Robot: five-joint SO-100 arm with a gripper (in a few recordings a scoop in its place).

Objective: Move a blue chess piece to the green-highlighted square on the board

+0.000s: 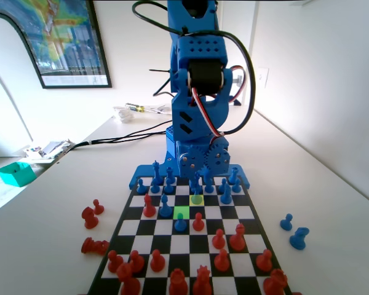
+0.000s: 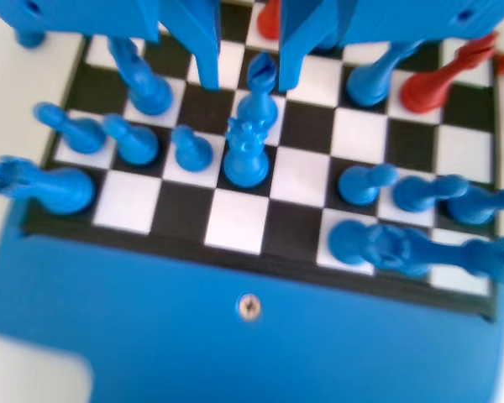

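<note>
The board [image 1: 249, 228] lies in front of the blue arm. My gripper [image 1: 197, 184] hangs low over the arm's end of it, just behind the paler yellow-green square [image 1: 197, 198]. In the wrist view the gripper [image 2: 248, 80] is nearly shut and still closing, and a blue piece with a slotted head [image 2: 260, 96] stands between its jaws. The green-highlighted square [image 1: 181, 212] is bare. A short blue pawn stands in front [image 1: 180, 223] of it and a taller blue piece to its left [image 1: 165, 208]. More blue pawns [image 2: 189, 149] line the rows near the arm.
A taller crowned blue piece [image 2: 246, 158] stands just behind the slotted one. A red pawn [image 1: 198, 221] is right of the front blue pawn. Red pieces [image 1: 89, 216] lie off the board on the left, and a blue pawn [image 1: 286, 221] and rook [image 1: 299, 238] on the right.
</note>
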